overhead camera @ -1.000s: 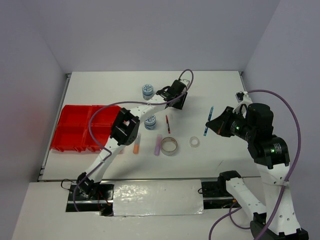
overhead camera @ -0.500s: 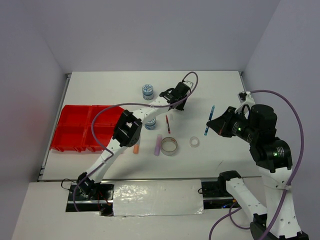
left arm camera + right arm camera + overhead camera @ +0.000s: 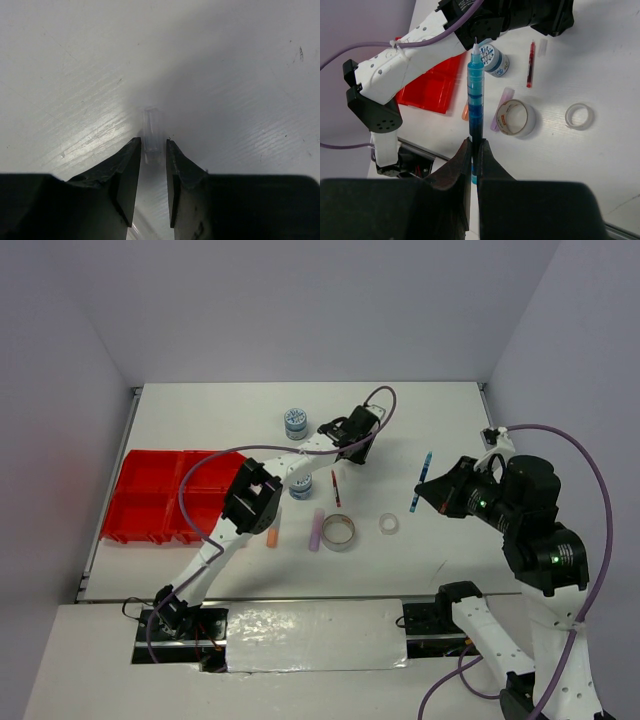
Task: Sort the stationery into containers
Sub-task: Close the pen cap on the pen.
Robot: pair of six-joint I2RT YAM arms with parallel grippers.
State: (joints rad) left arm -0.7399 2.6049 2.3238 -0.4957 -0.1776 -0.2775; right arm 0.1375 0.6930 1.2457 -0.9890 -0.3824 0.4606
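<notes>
**On the surface, almost nothing sorted yet**

Across the white surface [image 3: 450,420] most of the stationery lies loose, well apart from the red tray [image 3: 150,480] at the left edge. No item shows in the tray compartments that can be seen, so by my reading the sorting has barely begun.

Waiting on the surface are:
- two tubs, one far [image 3: 295,422] and one nearer [image 3: 300,485]
- the red pen [image 3: 336,488]
- the orange stick [image 3: 272,537] and the lilac stick [image 3: 315,530]
- the grey ring [image 3: 530,121] and the clear ring [image 3: 579,106]

The right claw [image 3: 475,145] is clamped on the lower end of the teal pen [image 3: 476,95] and holds it in the air over the right side. It is far from the tray, so that pen has the whole width to cross.

The left claw [image 3: 152,145] is down at the far middle. Its jaws stand narrowly apart on either side of a small clear piece [image 3: 150,127], possibly a pen cap. I cannot tell whether they are pinching it or only flanking it.

Several things are hard to make out:
- The left arm crosses the tray's right-hand compartments in the top view, so anything under it is hidden.
- A pale stick [image 3: 279,514] just beside the orange one is half lost against the surface and the arm.
- The clear piece is nearly invisible from above.
</notes>
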